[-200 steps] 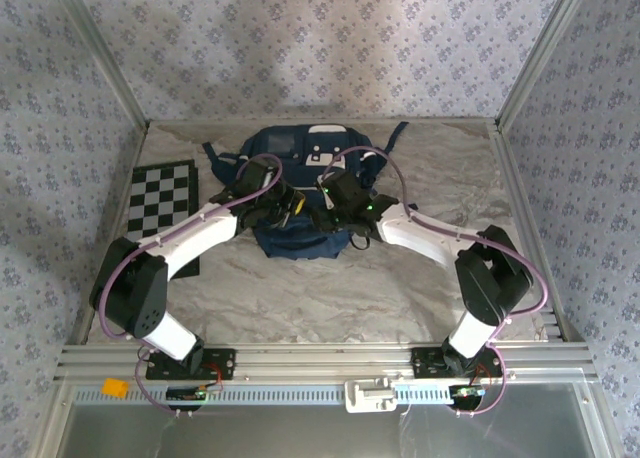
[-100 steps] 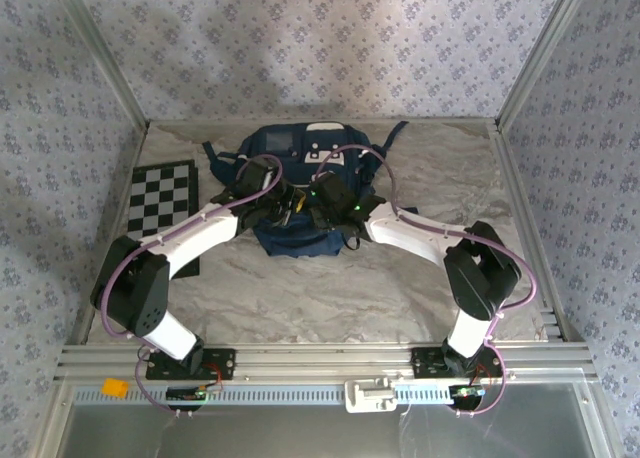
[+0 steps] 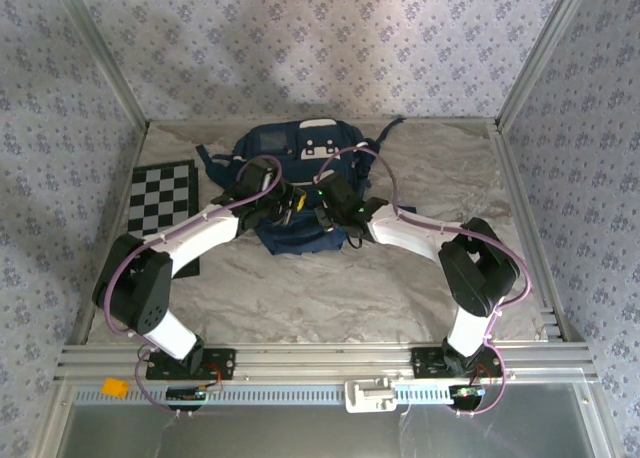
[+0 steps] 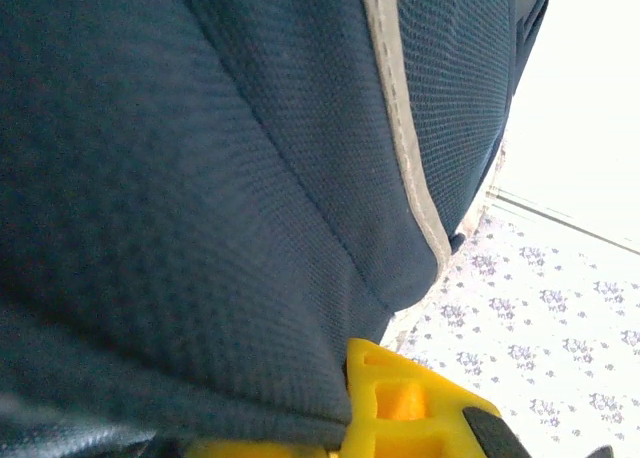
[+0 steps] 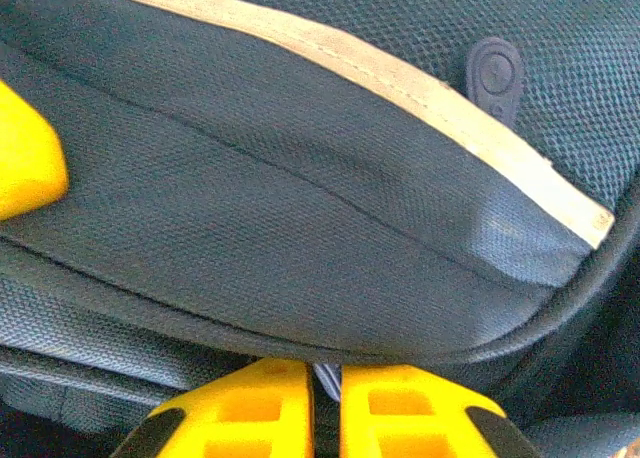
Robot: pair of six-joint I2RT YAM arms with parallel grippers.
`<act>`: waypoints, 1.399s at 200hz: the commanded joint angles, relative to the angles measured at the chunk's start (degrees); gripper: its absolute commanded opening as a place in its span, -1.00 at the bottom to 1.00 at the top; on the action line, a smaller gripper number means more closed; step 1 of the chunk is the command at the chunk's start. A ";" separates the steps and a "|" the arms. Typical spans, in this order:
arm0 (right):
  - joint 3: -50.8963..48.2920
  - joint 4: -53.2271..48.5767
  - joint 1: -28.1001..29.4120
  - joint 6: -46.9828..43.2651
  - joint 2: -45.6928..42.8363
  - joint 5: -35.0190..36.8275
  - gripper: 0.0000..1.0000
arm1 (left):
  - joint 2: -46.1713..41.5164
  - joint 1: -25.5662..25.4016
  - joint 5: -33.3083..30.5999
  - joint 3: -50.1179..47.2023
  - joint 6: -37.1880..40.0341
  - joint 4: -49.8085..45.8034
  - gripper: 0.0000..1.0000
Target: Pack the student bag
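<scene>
Student bag at worktop's 12 o'clock; left claw and right claw both pinching fabric at its 6 o'clock rim.

student bag near half hidden under both arms, left claw cut by lower edge

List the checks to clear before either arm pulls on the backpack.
1. Right gripper closed at the edge of the student bag: ok.
2. Bag fabric actually pinched there: cannot tell.
3. Left gripper closed, pressed against the bag: ok.
4. Left grip holding fabric: cannot tell.
5. Bag lying on the table, between both arms: ok.
6. Chessboard apart from the bag: ok.
</scene>
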 commanded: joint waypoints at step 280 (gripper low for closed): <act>5.01 -2.92 -0.67 5.91 0.84 -13.97 -0.19 | -1.86 11.20 26.64 -0.75 17.00 2.41 -1.00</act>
